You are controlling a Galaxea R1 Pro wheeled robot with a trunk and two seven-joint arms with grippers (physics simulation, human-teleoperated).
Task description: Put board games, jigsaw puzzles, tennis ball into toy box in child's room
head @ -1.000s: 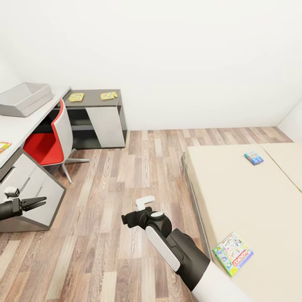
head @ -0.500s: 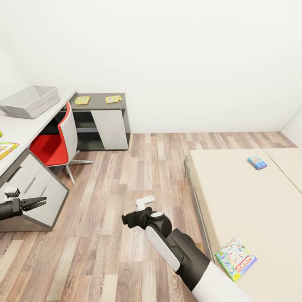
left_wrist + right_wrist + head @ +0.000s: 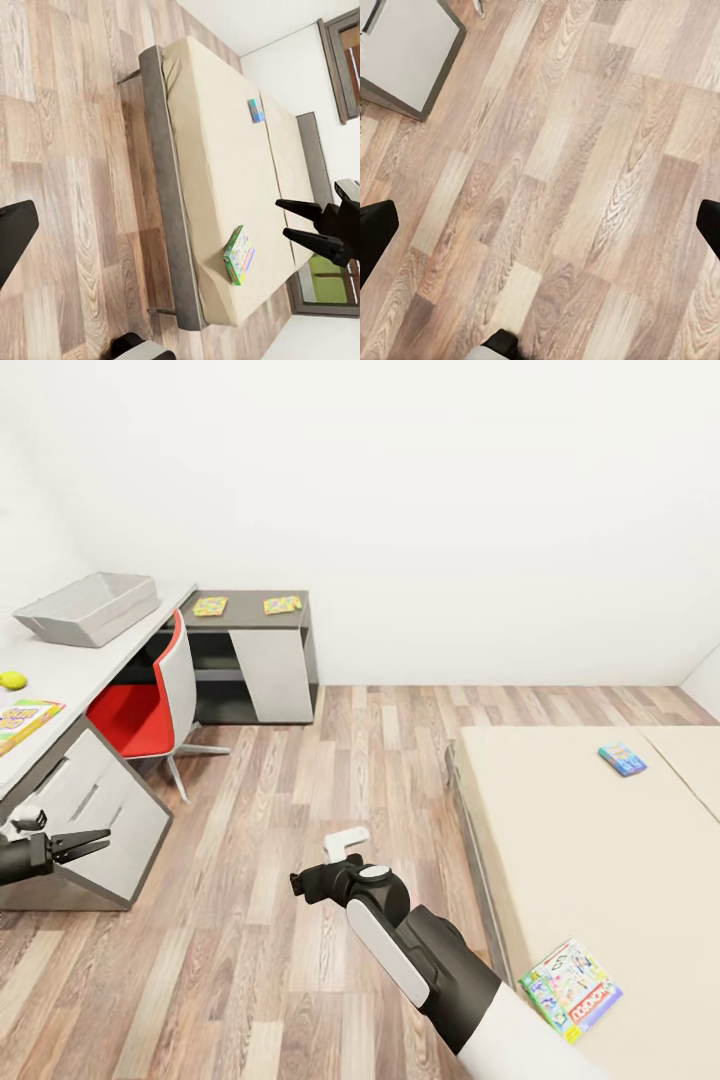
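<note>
You're looking across the child's room, white walls and wood-plank floor point(image 3: 300, 810) running between the furniture. On your right sits the bed point(image 3: 600, 880), cream mattress on a dark frame. Along the left runs the L-shaped tabletop point(image 3: 80, 670), its dark-grey corner section point(image 3: 250, 605) against the far wall, the red-and-white chair point(image 3: 150, 700) tucked under. The toy box point(image 3: 90, 608) rests on the white tabletop. A white board game point(image 3: 572, 990) lies near the bed's near edge, a small teal-blue board game point(image 3: 622, 760) farther up the mattress, well apart. A long yellow-red-green board game point(image 3: 25, 722) lies on the tabletop's near end, the tennis ball point(image 3: 12, 680) just beyond it. Two jigsaw puzzles point(image 3: 210, 606) point(image 3: 283, 604) sit side by side on the corner section. Your left tool point(image 3: 85, 844) hovers empty, fingers spread wide; your right tool point(image 3: 305, 884) hangs over floor, fingers spread wide, holding nothing.
</note>
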